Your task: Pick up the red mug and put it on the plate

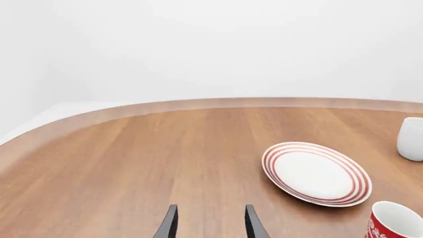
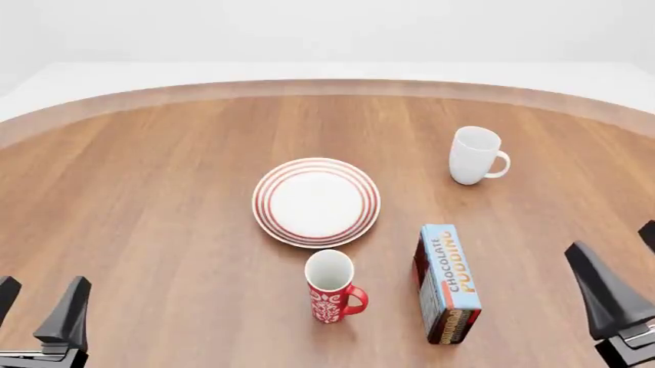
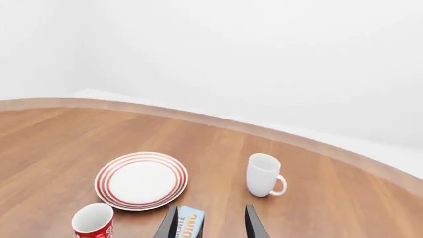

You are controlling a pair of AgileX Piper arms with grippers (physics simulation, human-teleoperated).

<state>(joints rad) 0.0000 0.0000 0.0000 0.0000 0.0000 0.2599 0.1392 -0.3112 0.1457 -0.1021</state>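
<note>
The red mug stands upright on the table just in front of the plate, its handle pointing right. It also shows in the left wrist view and the right wrist view. The plate, white with red rings, is empty and shows in the left wrist view and the right wrist view. My left gripper is open and empty at the near left. My right gripper is open and empty at the near right. Both are well apart from the mug.
A plain white mug stands at the back right, handle to the right. A blue chocolate pudding box lies just right of the red mug. The round wooden table's far edge curves across the back.
</note>
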